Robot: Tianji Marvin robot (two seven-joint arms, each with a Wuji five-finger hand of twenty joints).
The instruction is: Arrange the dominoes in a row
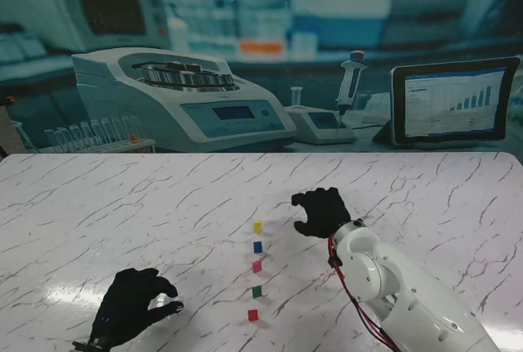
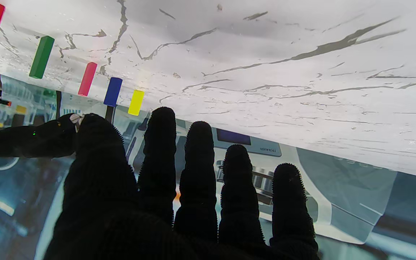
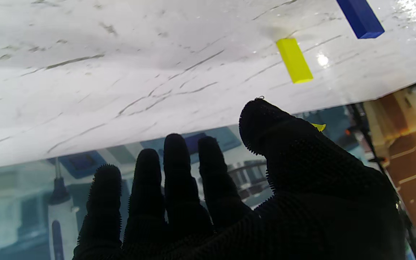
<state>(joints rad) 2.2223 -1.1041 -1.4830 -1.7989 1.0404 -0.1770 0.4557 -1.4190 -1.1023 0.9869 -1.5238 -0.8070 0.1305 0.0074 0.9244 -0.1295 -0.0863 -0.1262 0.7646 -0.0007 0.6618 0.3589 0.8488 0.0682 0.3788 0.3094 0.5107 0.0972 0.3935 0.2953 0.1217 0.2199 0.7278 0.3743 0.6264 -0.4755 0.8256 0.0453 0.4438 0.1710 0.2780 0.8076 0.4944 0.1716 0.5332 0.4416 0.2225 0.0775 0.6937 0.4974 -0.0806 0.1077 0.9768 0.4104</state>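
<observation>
Five dominoes stand in a row mid-surface, from the yellow domino point(image 1: 257, 226) farthest to the red domino point(image 1: 252, 314) nearest. The right hand point(image 1: 321, 211), fingers spread and empty, sits just right of the yellow one; a careless withdrawal could topple the whole row. The left hand point(image 1: 133, 306), also released, lies well apart. Upright stance is confirmed by both wrist views.

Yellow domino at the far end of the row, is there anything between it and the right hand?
Nothing visible. The right hand is open beside the yellow domino, with only bare marble table between them. The blue domino stands on the near side of the yellow one, out of that path.
</observation>
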